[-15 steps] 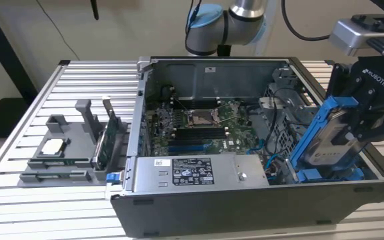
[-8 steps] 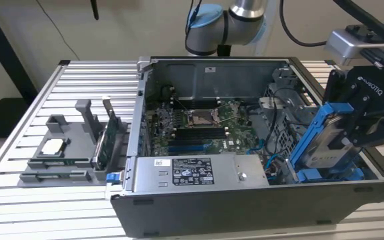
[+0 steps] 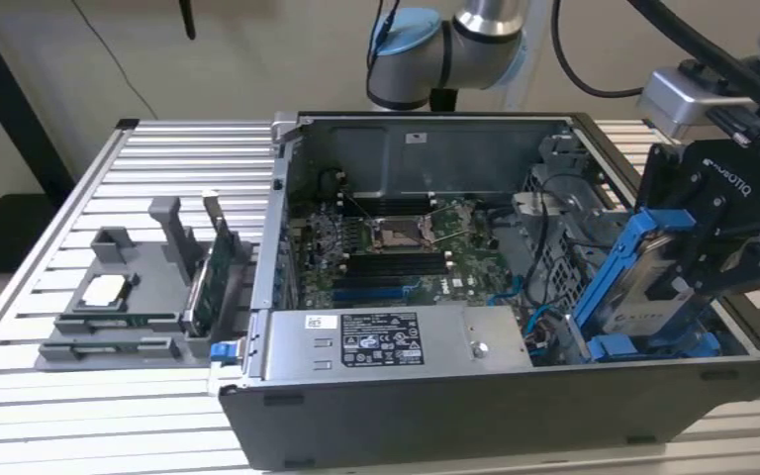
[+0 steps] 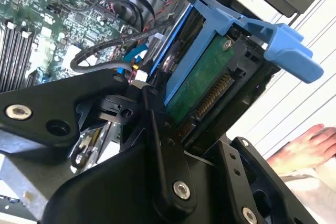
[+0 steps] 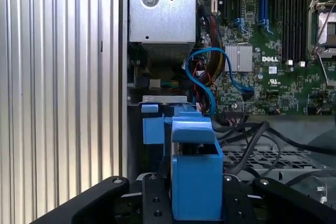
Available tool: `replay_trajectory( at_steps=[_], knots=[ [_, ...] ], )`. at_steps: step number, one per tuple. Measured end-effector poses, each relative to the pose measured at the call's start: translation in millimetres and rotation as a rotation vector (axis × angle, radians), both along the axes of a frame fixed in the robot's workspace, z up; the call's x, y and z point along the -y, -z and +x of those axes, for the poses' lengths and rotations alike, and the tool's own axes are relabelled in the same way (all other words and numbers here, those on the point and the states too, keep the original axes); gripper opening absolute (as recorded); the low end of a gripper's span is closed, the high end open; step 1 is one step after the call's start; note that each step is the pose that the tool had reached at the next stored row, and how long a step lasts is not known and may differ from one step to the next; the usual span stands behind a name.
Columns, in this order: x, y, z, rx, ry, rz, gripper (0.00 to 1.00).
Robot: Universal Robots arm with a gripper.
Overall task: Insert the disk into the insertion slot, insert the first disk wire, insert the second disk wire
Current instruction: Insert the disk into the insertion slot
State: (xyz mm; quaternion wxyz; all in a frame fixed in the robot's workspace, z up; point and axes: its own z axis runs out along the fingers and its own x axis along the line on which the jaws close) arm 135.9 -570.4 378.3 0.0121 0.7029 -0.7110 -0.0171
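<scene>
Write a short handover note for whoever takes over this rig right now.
Pincer: shut on the disk, which it holds tilted at the computer case's end on the exterior view's right.
Done: the disk is picked up.
Left: the disk is not yet seated in its slot, and neither wire is inserted.
Note: a person's hand is in the second wrist view.

Gripper (image 3: pixel 712 259): mine, black all over.
Disk (image 3: pixel 647 282): silver with a white label, clipped in bright blue; green circuit side in my second wrist view.
Case (image 3: pixel 486 426): dark grey.
Motherboard (image 3: pixel 466 223): green, with black slots.
Cable (image 5: pixel 209 98): bright blue.
Table (image 3: pixel 37 396): pale silver, ribbed stripes.
Holder tray (image 3: pixel 130 322): plain grey.
</scene>
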Motion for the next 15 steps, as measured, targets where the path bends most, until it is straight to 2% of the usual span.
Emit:
replay_trajectory(
  at_steps=[10,11,12,14,15],
  knots=[
    [0.0,0.1,0.0,0.0000,0.000,-0.0002,0.33],
    [0.0,0.1,0.0,0.0000,0.000,-0.0003,0.35],
    [0.0,0.1,0.0,0.0000,0.000,-0.0002,0.41],
    [0.0,0.1,0.0,0.0000,0.000,-0.0003,0.41],
    [0.0,0.0,0.0,0.0000,0.000,-0.0001,0.47]
  ],
)
